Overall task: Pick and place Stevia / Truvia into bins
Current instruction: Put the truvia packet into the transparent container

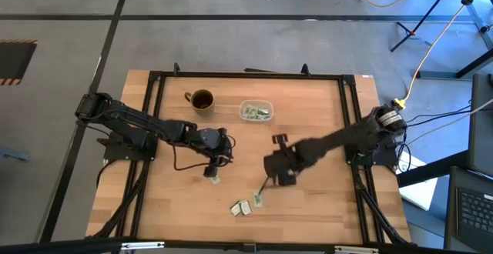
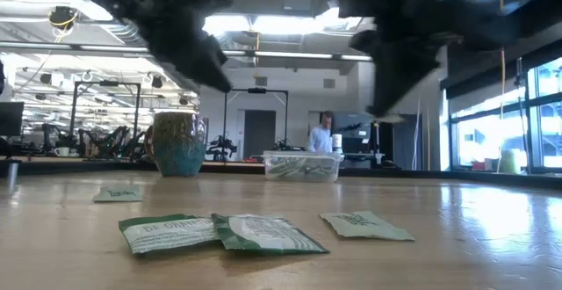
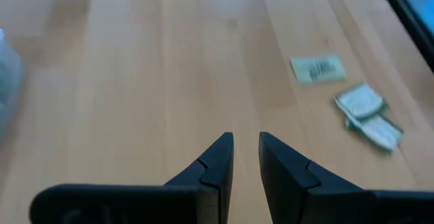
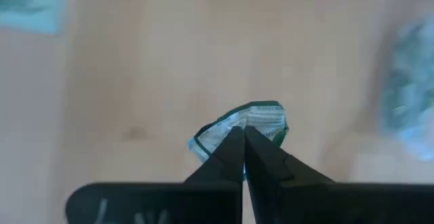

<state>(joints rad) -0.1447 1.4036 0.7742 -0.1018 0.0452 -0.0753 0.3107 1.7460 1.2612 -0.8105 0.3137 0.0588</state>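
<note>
Right gripper (image 4: 243, 139) pinched shut on a crumpled green-and-white Stevia sachet (image 4: 254, 121), lifted off the table, short of the clear bin (image 1: 256, 111). Left gripper (image 3: 245, 146) slightly parted, empty, nearer the mug (image 1: 202, 100).

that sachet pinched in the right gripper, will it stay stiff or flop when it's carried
Probably floppy: in the right wrist view the sachet already buckles where the right gripper is shut on it. It looks thin and light, so it may flutter or twist in transit. The pinch seems to catch only one edge, so a quick swing could let it slip.
</note>
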